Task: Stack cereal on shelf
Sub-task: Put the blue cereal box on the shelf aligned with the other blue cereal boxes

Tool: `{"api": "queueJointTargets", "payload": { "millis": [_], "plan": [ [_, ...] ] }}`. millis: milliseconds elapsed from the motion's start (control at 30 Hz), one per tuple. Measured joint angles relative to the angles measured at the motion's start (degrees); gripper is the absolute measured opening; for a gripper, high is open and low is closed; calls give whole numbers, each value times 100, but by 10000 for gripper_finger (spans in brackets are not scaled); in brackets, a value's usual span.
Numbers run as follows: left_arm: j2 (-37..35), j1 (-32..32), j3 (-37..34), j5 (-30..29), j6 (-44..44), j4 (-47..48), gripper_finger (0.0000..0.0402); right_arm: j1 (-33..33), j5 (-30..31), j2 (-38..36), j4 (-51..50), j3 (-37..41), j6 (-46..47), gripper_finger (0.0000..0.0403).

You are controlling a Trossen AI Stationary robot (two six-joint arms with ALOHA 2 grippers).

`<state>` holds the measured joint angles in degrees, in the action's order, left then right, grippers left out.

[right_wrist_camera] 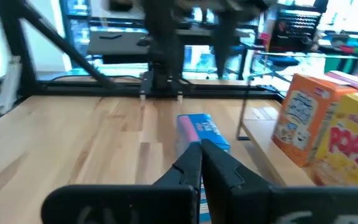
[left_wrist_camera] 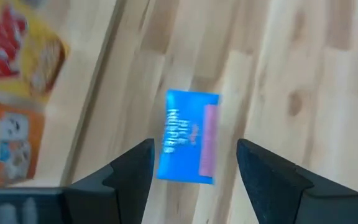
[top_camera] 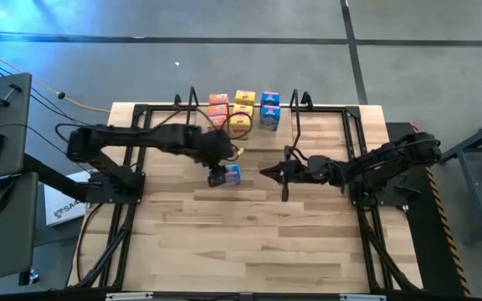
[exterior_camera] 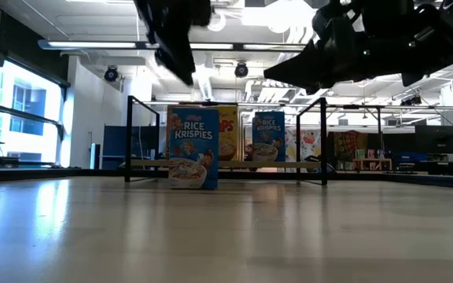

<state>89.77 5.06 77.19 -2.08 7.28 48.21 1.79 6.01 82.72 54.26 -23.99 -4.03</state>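
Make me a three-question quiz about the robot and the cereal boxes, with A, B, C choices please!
1. Where does the blue Rice Krispies box stand?
A. on the table in front of the shelf
B. on the floor
C. in the right gripper

2. What colour is the Pops box?
A. green
B. yellow
C. purple

3. How are the left gripper fingers?
A. open, apart from the box
C. squeezing the box
B. out of sight

Answers: 1 A, it stands upright on the tabletop before the rack. 2 B, its front is yellow. 3 A, both fingers stand clear of the box.

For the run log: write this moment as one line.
left gripper: open above blue Rice Krispies box | box: upright on table, before shelf | right gripper: shut, beside box
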Motion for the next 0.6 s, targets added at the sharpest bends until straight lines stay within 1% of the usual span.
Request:
{"api": "queueJointTargets", "payload": {
  "millis": [33,100,200,267,333,433,533,600],
  "plan": [
    [-138,-82,-7,-55,-45,-22,219,-28,25,0,-8,-9,56,0],
    [-479,-267,-226,-91,-137,-423,213,-45,60,0,-112,-90,119,1],
    [-1026,-507,-987,4,-141,-1385,195,-39,37,-2,-462,-277,149,17],
    [-1389,-650,-1655,1,-104,-2161,179,-24,-28,-2,-787,-449,275,38],
    [-1772,-789,-2360,-7,-64,-2979,162,10,-32,-2,-1126,-659,381,67],
    [-2278,-958,-3334,0,117,-4291,138,69,-34,4,-1641,-965,379,120],
    [-2664,-1068,-4179,-20,366,-5503,115,95,-82,4,-2139,-1400,348,178],
    [-2873,-1151,-4698,-152,469,-6226,102,56,-226,4,-2594,-1725,310,214]
  ]
}}
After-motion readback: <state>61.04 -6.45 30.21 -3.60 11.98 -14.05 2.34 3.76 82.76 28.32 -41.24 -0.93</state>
